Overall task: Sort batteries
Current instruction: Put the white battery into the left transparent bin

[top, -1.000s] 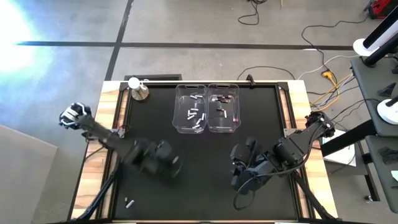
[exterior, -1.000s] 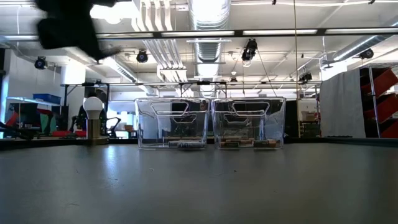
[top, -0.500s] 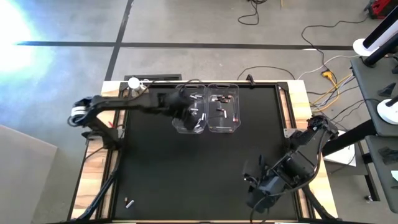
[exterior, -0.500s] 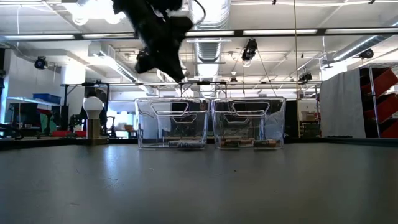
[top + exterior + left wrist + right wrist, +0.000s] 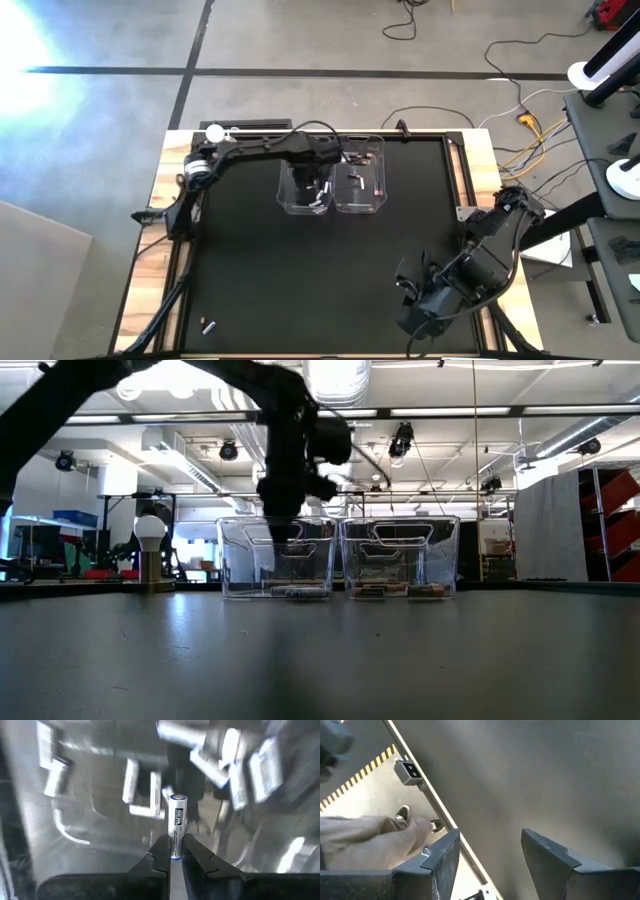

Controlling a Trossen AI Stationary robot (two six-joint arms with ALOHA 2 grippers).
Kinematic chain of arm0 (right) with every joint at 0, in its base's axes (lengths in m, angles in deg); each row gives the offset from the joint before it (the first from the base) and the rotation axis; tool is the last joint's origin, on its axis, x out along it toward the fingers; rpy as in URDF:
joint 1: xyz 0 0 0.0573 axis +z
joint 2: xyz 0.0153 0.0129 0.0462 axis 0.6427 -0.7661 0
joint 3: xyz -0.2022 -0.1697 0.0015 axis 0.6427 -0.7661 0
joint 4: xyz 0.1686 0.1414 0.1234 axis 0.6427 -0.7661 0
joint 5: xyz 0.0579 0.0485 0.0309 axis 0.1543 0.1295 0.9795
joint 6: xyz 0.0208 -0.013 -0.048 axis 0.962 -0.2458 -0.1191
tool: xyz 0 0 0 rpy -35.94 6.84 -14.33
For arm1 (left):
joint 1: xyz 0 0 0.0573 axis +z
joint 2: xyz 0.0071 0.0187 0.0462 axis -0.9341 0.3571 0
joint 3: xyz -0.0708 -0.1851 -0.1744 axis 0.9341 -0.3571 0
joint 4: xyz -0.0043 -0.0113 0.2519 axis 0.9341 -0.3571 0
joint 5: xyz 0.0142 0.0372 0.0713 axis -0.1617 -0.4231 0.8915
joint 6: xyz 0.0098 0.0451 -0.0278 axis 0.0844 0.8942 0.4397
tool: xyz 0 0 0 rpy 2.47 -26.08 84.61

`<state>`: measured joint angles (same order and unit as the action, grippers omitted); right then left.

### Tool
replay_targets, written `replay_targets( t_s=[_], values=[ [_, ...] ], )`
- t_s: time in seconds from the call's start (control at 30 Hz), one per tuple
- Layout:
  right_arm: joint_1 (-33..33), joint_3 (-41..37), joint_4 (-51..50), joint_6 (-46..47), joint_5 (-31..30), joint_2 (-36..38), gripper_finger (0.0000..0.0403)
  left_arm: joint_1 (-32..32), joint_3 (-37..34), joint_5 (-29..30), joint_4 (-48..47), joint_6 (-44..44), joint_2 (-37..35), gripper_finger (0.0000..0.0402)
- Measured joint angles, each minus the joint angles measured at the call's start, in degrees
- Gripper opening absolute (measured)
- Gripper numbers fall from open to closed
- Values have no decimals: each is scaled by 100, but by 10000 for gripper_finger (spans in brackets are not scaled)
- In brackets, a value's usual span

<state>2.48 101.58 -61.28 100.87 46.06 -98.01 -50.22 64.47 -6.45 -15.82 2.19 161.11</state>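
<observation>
Now the left gripper [image 5: 318,186] hangs over the left bin [image 5: 287,196] at upper centre of the high view, its arm stretched across from the table's left edge. 1 second ago that arm was folded low at centre left of the frame; half a second ago it was reaching toward the bins, and it has since settled above the left one. In the left wrist view the fingers [image 5: 159,856] are clamped together on a silvery-white battery [image 5: 176,822], held upright between them, with more pale batteries [image 5: 131,781] lying blurred in the bin beneath. The low view shows the gripper [image 5: 283,520] just above the bin's rim, so I judge the carry done and the release next; this bin already holds pale cells, so the held one matches.

The right bin [image 5: 374,196], touching the left one, holds the darker batteries [image 5: 356,180]. 2 batteries lie close together on the mat at lower left of the high view, well apart from the bins, not yet sorted.

The right gripper [image 5: 413,312] has pulled back from centre right to the lower right corner, where it waits with fingers [image 5: 442,857] apart and nothing between them, near the table's edge.
</observation>
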Motion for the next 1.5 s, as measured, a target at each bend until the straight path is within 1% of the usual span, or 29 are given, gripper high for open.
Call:
replay_targets(
  t_s=[0.07, 0.17, 0.33, 0.43, 0.7, 0.83, 0.97, 1.07, 1.17, 1.27, 1.4, 1.5],
  values=[
    [92, 0, 2, 269, -2, 0, 203, 81, 65, 22, -160, 194, 263, 7],
    [272, 0, 17, 582, -4, 0, 203, 183, 82, 51, -110, 232, 473, 7],
    [537, 0, 23, 728, -2, 0, 203, 182, 68, -3, -5, 437, 632, 7],
    [571, 0, 26, 728, -3, 0, 203, 182, 68, -203, 15, 459, 684, 7],
    [562, -2, 49, 980, -37, 0, 203, 205, 50, -202, 88, 388, 871, 9],
    [565, -2, 86, 979, -24, 0, 203, 205, 60, -107, 78, 38, 879, 35],
    [565, -2, 85, 917, -17, 0, 203, 205, 179, -95, 37, -209, 871, 79],
    [565, -2, 87, 980, -15, 0, 203, 187, 323, -96, -23, -240, 816, 108],
    [565, -2, 90, 1141, -2, 0, 203, 94, 454, -96, -29, -698, 631, 124],
    [565, -2, 96, 1161, 0, 0, 203, -169, 474, -93, -21, -1154, 190, 126],
    [554, -2, 132, 1159, -51, -4, 203, -913, 191, -87, 44, -1589, -680, 118],
    [535, -2, 257, 1094, -306, -11, 203, -1675, -88, -1, 73, -2315, -1442, 117]
  ],
)
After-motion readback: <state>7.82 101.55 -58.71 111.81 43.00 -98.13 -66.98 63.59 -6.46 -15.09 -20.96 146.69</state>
